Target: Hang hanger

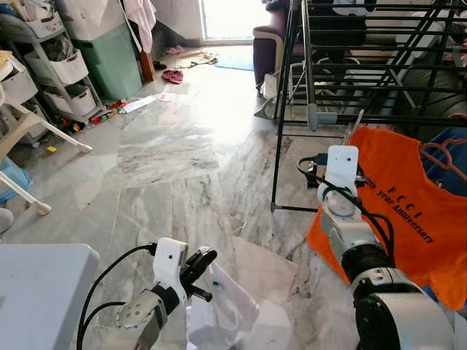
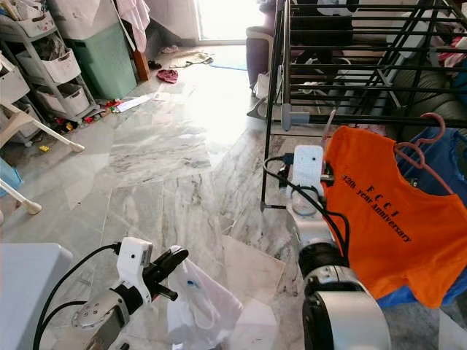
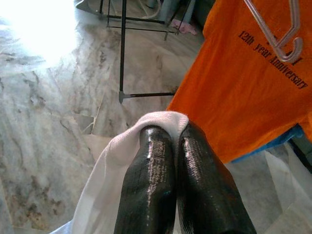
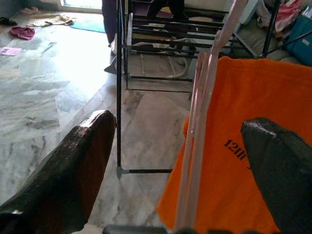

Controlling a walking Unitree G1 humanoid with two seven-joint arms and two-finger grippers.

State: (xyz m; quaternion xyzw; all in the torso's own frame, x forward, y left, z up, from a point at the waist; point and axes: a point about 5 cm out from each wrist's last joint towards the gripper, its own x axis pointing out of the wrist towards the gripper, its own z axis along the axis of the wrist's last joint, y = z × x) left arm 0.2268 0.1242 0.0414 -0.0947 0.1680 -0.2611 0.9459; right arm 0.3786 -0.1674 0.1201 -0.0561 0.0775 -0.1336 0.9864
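Observation:
An orange T-shirt [image 1: 408, 211] with dark print hangs draped at the right, beside the black drying rack [image 1: 306, 80]. A pale pink hanger [image 4: 200, 112] runs upright between the wide-apart fingers of my right gripper [image 4: 178, 126], which is open and raised against the shirt's left edge. Neither finger visibly touches the hanger. A second pink hanger [image 2: 419, 149] lies over the shirt's far shoulder, next to a blue garment [image 1: 449, 146]. Low at the left, my left gripper [image 1: 201, 262] is shut on a white cloth [image 1: 219, 306] that hangs toward the marble floor.
The rack's foot bar [image 1: 292, 208] rests on the floor just left of my right arm. A white surface [image 1: 36, 292] fills the lower left corner. Shelves with baskets [image 1: 58, 69], a green bin [image 1: 113, 62] and white chair legs [image 1: 44, 131] line the left.

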